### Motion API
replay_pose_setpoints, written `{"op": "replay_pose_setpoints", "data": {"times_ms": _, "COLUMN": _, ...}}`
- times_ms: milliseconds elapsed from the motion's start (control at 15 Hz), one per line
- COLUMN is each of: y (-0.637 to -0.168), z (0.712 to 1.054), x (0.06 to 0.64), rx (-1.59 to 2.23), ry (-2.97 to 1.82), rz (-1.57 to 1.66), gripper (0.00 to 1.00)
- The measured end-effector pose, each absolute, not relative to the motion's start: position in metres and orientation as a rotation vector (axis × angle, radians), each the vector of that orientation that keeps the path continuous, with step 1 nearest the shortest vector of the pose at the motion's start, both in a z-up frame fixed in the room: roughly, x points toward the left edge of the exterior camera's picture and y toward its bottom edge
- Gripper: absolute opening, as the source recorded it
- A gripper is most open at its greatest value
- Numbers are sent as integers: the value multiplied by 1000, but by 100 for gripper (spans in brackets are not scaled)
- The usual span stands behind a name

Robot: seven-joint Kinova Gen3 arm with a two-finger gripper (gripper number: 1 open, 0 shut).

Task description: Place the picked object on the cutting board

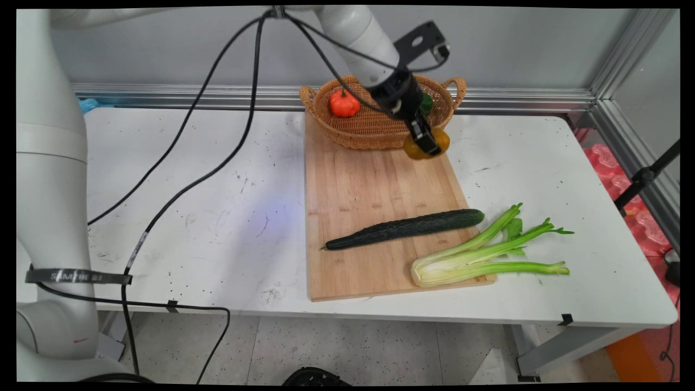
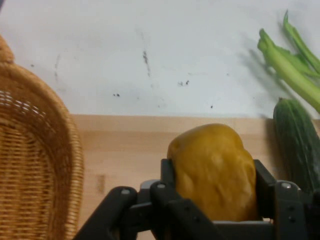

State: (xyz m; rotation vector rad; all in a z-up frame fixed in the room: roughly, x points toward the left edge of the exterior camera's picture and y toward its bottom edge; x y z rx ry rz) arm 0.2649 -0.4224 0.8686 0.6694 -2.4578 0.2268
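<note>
**A:** so where's the yellow pepper [image 2: 215,170] sitting relative to the jaws?

**B:** right between them, the gripper [image 1: 425,142] has it clamped. It's hanging over the cutting board's [image 1: 374,190] far end, just beside the wicker basket [image 1: 374,130], on its front right side. Cucumber [image 1: 404,228] and celery [image 1: 483,252] lie well apart toward the counter's [image 1: 217,217] near edge.

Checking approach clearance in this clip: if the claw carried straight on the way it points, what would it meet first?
Probably the bamboo cutting board just beside the woven wicker basket; the black claw already clamps a yellow-orange pepper, though depth is unclear.
</note>
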Motion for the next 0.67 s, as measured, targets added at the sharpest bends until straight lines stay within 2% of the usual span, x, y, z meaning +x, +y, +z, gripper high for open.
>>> {"op": "replay_pose_setpoints", "data": {"times_ms": 667, "y": -409, "z": 801, "x": 253, "rx": 688, "ry": -2477, "rz": 234, "gripper": 0}}
